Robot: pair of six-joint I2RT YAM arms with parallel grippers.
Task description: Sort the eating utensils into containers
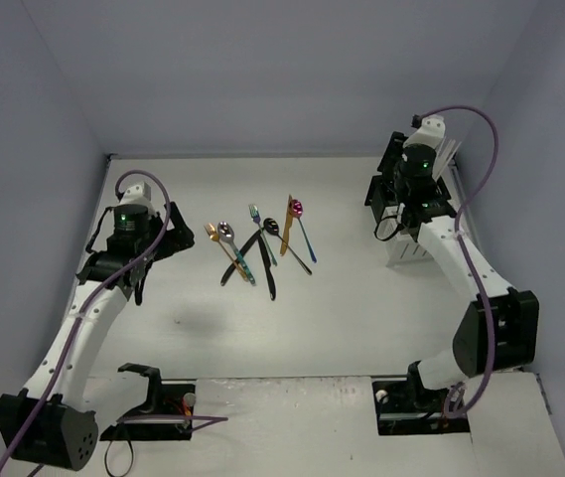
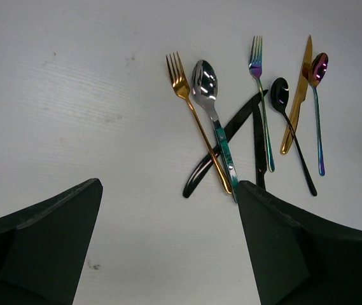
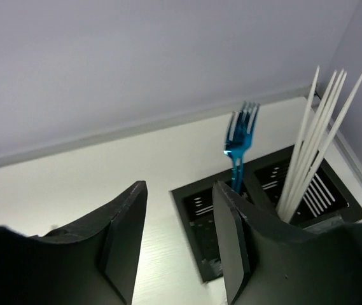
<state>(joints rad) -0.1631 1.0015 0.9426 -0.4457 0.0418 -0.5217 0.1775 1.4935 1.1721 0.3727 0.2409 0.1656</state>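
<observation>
Several utensils lie in a loose pile mid-table: a gold fork [image 2: 182, 86], a silver spoon with a teal handle [image 2: 205, 81], a black knife [image 2: 222, 136], a blue-tinted fork [image 2: 257, 63], a black spoon [image 2: 279, 92], a gold knife [image 2: 298, 95] and a magenta spoon [image 2: 319, 67]. My left gripper [image 2: 168, 187] is open and empty, left of the pile [image 1: 257, 243]. My right gripper [image 3: 179, 187] is open and empty beside the black caddy [image 3: 196, 190], where a blue fork [image 3: 239, 143] stands. The white caddy [image 1: 406, 253] sits under the right forearm.
White sticks [image 3: 314, 133] stand in the black caddy's right compartment, close to my right finger. The back wall and the right wall stand near the caddies. A small dark mark [image 1: 175, 320] is on the table in front of the pile.
</observation>
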